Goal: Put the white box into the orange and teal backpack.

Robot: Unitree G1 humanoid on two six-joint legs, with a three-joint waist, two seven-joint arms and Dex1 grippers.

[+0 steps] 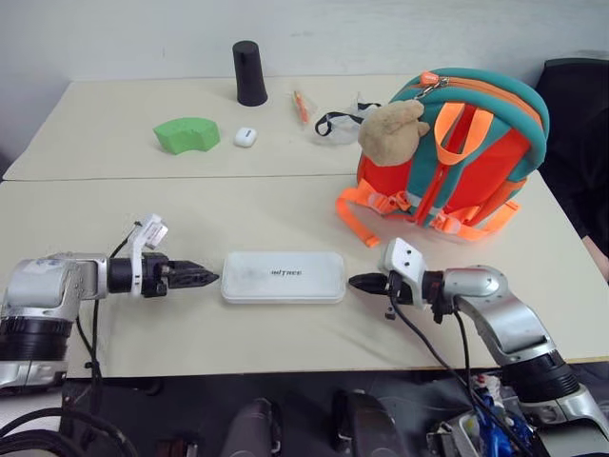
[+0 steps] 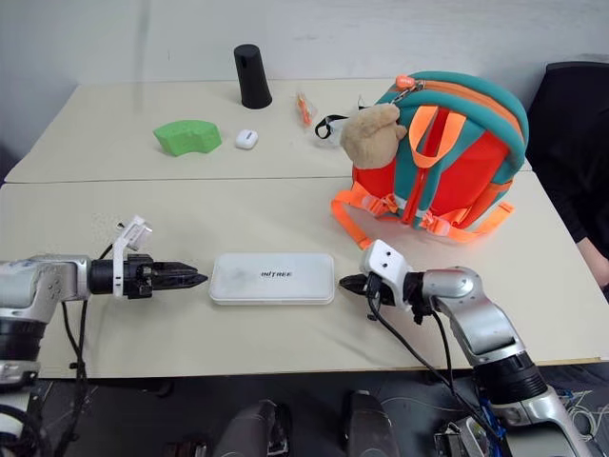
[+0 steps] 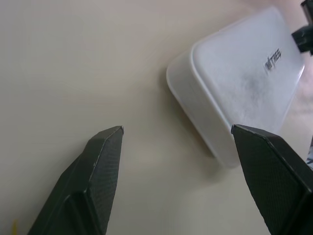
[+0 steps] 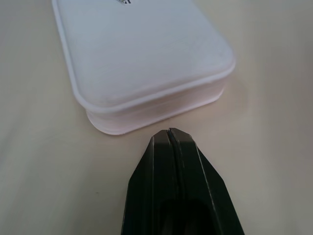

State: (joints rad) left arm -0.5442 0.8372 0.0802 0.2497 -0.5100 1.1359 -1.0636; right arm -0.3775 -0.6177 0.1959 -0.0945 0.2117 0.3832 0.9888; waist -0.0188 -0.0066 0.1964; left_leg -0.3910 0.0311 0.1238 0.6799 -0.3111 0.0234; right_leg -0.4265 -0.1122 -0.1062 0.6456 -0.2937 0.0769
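On the near table the white box [image 1: 283,276] lies flat between left gripper [image 1: 197,277], fingers spread wide, and right gripper [image 1: 367,283], pinched shut, apparently bracketing its ends for a two-handed lift.

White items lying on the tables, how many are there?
2. The white box lies flat on the near table; a small white case sits on the far table beside the green block.

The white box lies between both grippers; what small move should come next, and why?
Probably ease the left gripper, its fingers apart, onto the near end of the white box. The box lies flat, ungripped, and the right gripper sits shut at its other end.
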